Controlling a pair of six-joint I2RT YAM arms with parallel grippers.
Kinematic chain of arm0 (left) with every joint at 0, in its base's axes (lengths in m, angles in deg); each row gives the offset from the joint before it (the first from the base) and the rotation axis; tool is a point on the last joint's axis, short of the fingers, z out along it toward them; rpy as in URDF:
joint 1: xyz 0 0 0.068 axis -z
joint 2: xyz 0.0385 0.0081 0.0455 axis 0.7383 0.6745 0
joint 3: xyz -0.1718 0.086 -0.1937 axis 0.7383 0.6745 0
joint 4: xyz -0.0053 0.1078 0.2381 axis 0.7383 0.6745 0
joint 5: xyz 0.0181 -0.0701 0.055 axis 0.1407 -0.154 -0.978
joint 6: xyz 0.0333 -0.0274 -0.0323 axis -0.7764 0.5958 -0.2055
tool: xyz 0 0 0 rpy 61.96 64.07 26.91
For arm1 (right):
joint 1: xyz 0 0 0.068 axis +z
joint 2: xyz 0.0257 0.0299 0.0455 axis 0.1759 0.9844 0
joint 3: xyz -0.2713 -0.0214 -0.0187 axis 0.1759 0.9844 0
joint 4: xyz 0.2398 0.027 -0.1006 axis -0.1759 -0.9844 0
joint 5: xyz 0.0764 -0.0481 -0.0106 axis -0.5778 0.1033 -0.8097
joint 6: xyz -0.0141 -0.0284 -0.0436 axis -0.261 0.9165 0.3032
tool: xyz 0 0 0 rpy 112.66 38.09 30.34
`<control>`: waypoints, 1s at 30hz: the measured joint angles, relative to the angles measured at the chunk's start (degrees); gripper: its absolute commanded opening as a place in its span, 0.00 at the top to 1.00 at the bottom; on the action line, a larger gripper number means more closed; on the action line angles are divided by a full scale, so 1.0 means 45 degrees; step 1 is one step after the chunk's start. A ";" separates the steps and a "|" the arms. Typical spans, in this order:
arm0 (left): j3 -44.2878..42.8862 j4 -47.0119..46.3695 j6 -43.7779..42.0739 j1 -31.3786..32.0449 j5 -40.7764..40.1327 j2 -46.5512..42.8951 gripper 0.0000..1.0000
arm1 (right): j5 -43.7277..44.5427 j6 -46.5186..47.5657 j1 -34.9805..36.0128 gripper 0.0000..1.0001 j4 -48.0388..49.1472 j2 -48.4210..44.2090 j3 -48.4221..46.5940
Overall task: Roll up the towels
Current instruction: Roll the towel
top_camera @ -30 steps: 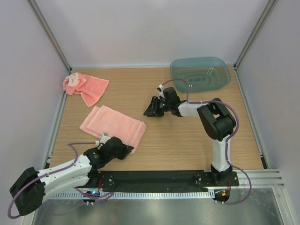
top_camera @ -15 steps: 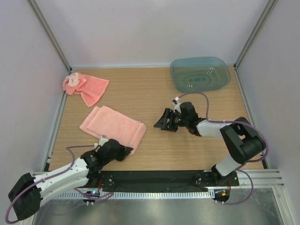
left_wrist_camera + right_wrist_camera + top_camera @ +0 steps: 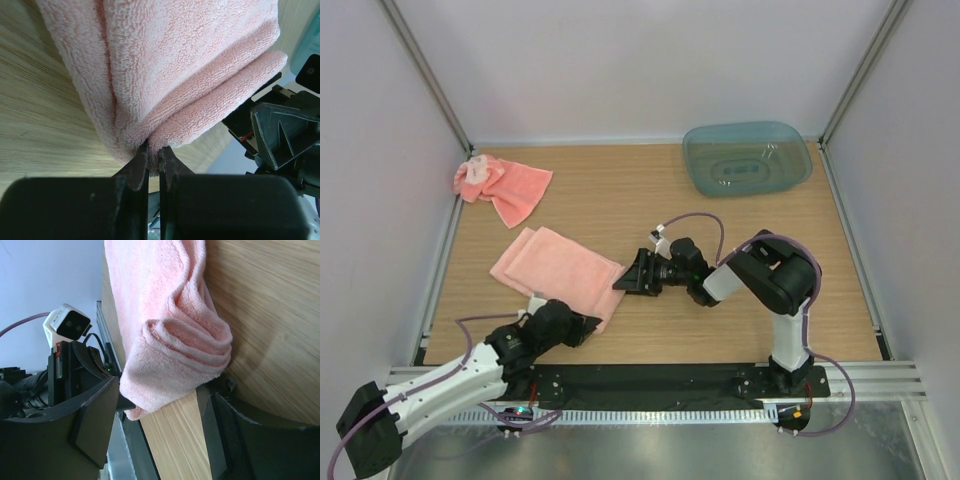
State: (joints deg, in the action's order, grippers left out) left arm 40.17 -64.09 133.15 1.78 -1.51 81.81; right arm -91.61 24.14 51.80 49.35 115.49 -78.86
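a folded towel [image 3: 560, 262] of salmon-pink terry, looped and nubbly, is laid flat on the wooden desk [image 3: 720, 320], left of centre, as a long rectangle in several layers. a second towel [image 3: 510, 188] of the same cloth is seen crumpled at the far left corner, with one end bunched into a knot. a translucent blue-green plastic tub [image 3: 748, 160], oval with a rolled rim, is set at the far right corner, well apart from both.

the left gripper [image 3: 592, 325] is placed at the folded towel's near corner. from its wrist camera the jaws are seen pressed together. a thin edge of the cloth appears to be nipped between the tips, though the contact is partly shadowed. the stacked, rounded folds are shown in that view, where the overhead view flattens them.

the right gripper [image 3: 626, 283] is held low at the folded towel's right-hand end, its jaws spread wide with nothing held. in its wrist view the layered end is shown as soft rounded lips, curled over one another above the pale grained wood.
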 measured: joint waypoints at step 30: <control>-0.0029 0.1069 -0.0641 -0.0019 0.0175 -0.1112 0.51 | 0.2108 0.0457 0.1146 0.88 -0.2759 -0.0126 -0.1428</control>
State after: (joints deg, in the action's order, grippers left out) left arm 40.04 -59.28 130.26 1.69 -0.72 76.80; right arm -82.12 26.20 56.96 36.93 114.92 -85.28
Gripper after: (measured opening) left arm 0.402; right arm 0.260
